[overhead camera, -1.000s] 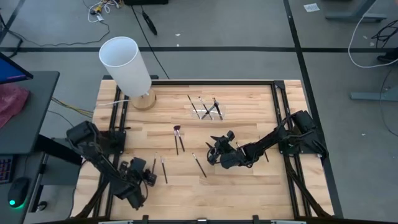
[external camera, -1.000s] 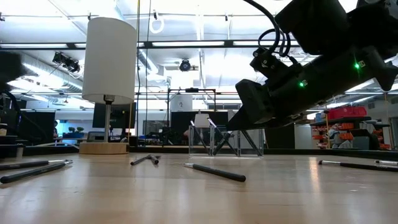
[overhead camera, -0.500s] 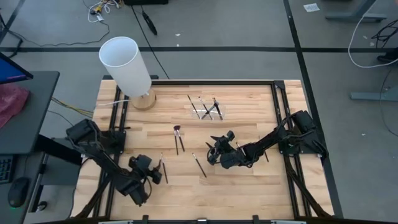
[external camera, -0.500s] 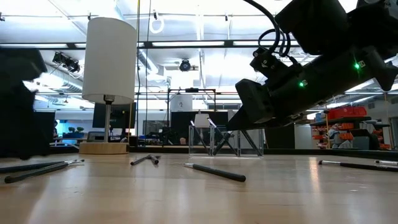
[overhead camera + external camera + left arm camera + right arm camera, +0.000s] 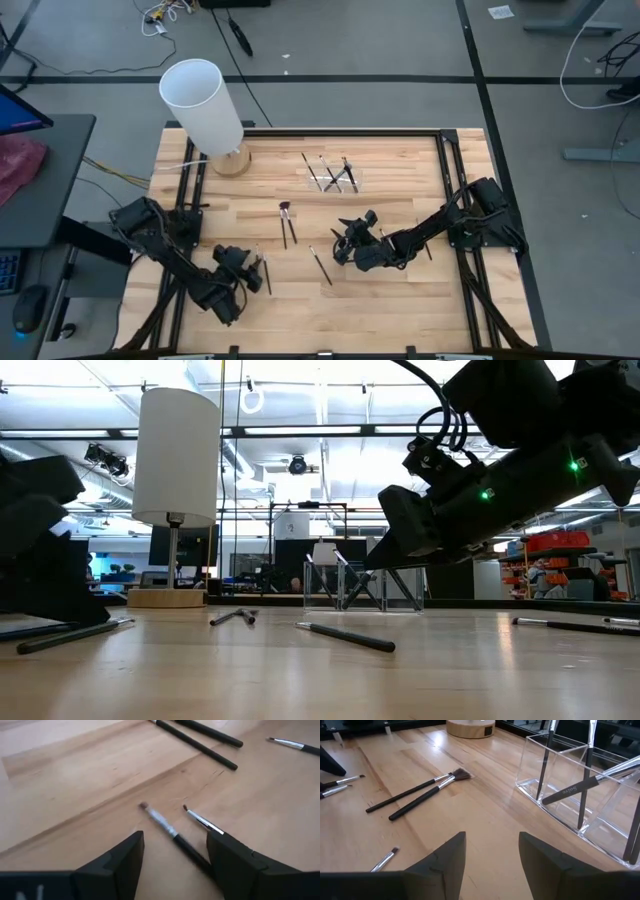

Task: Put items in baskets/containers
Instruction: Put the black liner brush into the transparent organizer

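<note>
My left gripper (image 5: 252, 268) (image 5: 175, 840) is low over the table's near left part and open. Its fingers stand on either side of a thin dark-handled brush (image 5: 170, 831) that lies flat on the wood. A second thin brush (image 5: 202, 821) lies right beside it and runs under one fingertip. My right gripper (image 5: 342, 240) (image 5: 492, 840) hangs open and holds nothing near the table's middle. The clear container (image 5: 335, 178) (image 5: 580, 785) stands beyond it, with several brushes leaning inside. A pair of brushes (image 5: 286, 225) (image 5: 420, 792) and a single brush (image 5: 320, 265) lie flat on the table.
A tall white cylinder on a wooden base (image 5: 205, 110) stands at the far left corner. Another brush (image 5: 425, 240) lies by the right arm. Black frame rails (image 5: 450, 190) run along the table's sides. Bare wood (image 5: 380, 300) shows along the near edge.
My left gripper has gone down and toward the table's right, tipping as it went, until it stands over the two brushes at the near left. In the low view the left arm has come into the picture. The right arm has kept still, but a brush at the left gripper has shifted toward the right.
</note>
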`<action>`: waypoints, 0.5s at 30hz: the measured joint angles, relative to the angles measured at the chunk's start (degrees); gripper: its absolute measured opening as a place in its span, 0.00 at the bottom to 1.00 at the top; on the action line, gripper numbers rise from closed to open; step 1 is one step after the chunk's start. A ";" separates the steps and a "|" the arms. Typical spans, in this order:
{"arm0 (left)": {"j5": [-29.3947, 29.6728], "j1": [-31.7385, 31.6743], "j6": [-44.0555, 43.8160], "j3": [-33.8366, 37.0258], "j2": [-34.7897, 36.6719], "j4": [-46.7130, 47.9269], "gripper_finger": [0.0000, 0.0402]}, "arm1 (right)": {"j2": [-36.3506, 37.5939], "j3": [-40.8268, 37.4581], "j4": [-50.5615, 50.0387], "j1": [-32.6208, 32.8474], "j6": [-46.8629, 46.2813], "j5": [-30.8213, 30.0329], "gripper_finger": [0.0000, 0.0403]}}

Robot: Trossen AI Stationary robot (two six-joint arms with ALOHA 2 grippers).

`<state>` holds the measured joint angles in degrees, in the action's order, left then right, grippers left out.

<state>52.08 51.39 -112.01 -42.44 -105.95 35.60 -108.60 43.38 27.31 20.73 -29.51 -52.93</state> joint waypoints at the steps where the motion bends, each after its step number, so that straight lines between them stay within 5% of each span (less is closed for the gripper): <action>1: 0.25 0.14 -0.12 -0.04 -0.81 -0.01 0.55 | 0.00 0.00 -0.06 0.00 -0.01 0.00 0.46; 15: -3.12 4.23 -2.84 0.03 -1.01 4.88 0.43 | 0.00 0.00 -0.07 -0.01 -0.18 0.07 0.46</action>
<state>48.96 55.62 -114.84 -42.41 -106.96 40.48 -108.60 43.38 27.24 20.73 -29.69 -52.86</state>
